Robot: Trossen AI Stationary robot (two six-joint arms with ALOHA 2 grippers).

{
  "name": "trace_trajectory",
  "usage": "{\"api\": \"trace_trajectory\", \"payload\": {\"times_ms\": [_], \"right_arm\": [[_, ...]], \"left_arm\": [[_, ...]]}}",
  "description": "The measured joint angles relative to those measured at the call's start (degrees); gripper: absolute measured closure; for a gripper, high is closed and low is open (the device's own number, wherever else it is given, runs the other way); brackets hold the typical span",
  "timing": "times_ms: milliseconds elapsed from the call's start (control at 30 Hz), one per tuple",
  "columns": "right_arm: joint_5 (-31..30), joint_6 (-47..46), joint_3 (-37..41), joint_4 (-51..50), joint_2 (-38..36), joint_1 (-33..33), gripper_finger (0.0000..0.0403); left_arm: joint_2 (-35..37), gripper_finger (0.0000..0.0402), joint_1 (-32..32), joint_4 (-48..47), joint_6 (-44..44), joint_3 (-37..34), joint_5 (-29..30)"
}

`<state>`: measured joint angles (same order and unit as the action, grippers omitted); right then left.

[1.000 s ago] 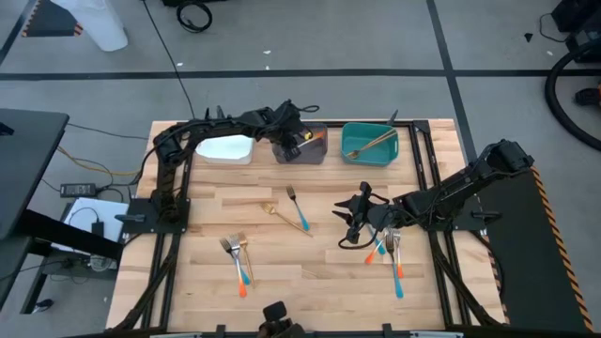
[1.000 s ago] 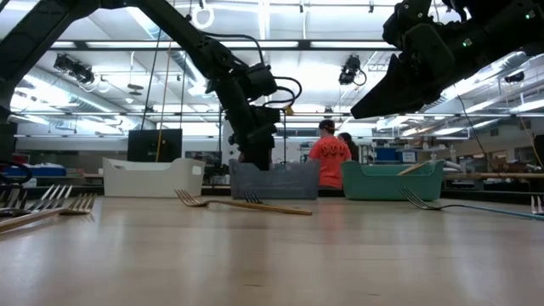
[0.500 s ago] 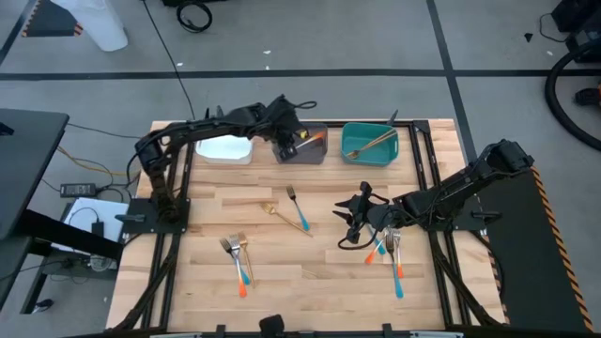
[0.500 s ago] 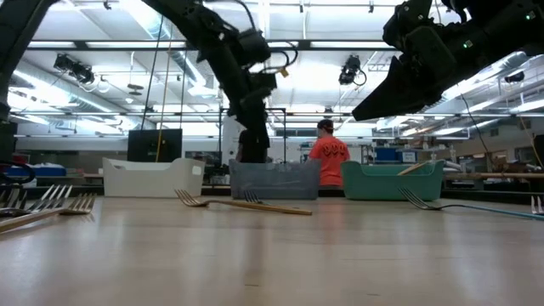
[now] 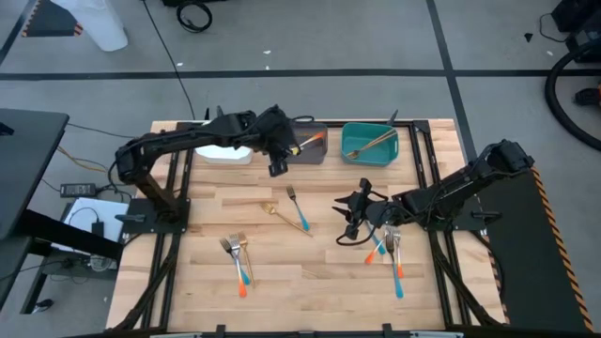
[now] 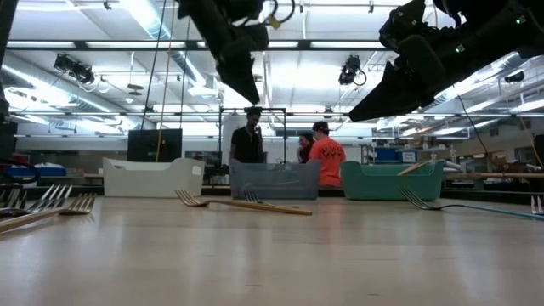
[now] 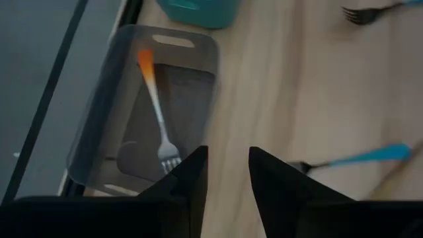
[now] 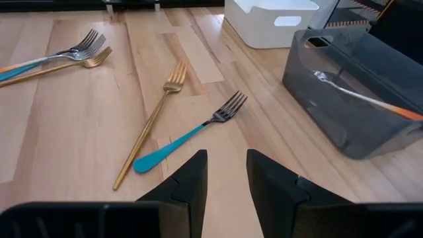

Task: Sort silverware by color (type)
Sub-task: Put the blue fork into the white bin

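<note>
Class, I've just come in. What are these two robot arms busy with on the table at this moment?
They are sorting forks into bins by colour. The left gripper, fingers apart and empty, hangs beside the grey bin, which holds an orange-handled fork. The teal bin holds gold utensils; the white bin shows nothing inside. The right gripper, also empty, hovers mid-table near a blue-handled fork and a gold fork. More forks lie unsorted nearby.

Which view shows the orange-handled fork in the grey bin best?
The left wrist view: it looks down into the grey bin and shows the orange-handled fork whole, tines to handle. The right wrist view shows it leaning inside through the bin wall. The high view shows only its orange handle at the rim and part of its silver shaft. The low view hides it behind the bin.
</note>
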<state>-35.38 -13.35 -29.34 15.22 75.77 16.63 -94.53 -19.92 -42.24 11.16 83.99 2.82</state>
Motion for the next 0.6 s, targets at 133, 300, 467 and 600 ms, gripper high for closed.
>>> {"api": "trace_trajectory", "payload": {"times_ms": [133,300,467,600], "right_arm": [[0.01,1.65,0.00,0.94,0.00,-0.72,0.0286],[0.02,3.48,0.00,2.38,0.00,-1.74,0.0286],[0.34,4.97,0.00,3.26,0.00,-3.08,0.0286],[0.44,6.35,0.00,4.12,0.00,-4.10,0.0286]], "left_arm": [[1.92,0.0283,2.43,-2.81,-0.02,0.00,0.03],[3.42,0.0283,6.07,-9.29,-0.08,0.02,0.09],[2.93,0.0283,10.36,-17.49,-3.24,0.02,0.07],[2.70,0.0283,14.26,-22.65,-6.27,-0.02,0.03]]}}
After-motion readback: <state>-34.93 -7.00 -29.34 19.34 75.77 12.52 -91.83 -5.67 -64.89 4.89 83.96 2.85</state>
